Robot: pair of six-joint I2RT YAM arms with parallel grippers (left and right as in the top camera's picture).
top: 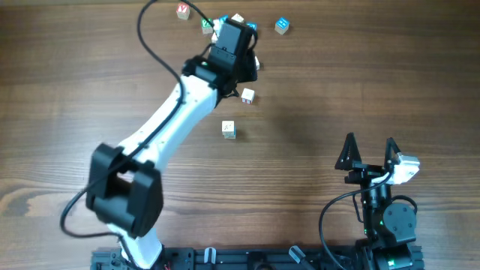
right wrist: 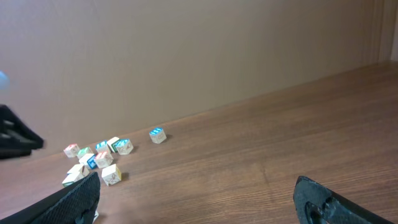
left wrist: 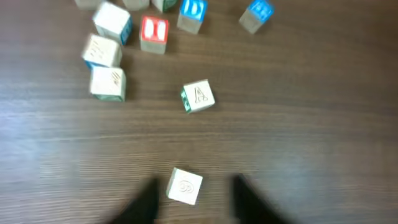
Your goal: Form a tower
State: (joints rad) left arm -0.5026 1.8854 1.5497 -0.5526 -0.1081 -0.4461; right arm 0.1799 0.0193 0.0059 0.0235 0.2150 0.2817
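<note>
No tower is in view; small pale wooden letter cubes lie singly on the brown table. In the left wrist view my left gripper [left wrist: 196, 183] hangs open over one pale cube [left wrist: 185, 186], with a gap on each side between cube and fingers. That view is blurred. Beyond it sits a green-edged cube marked A [left wrist: 198, 96], then a loose cluster with a red-faced cube [left wrist: 153, 32] and blue-faced cubes [left wrist: 257, 14]. The left arm [top: 172, 120] reaches to the far middle of the table. My right gripper [top: 370, 154] rests open and holds nothing at the front right.
Two single cubes [top: 247, 95] [top: 228, 129] lie on the near side of the left gripper. A red-marked cube [top: 183, 10] and a blue one [top: 281, 25] sit at the far edge. The right wrist view shows the cluster [right wrist: 99, 158] far to its left.
</note>
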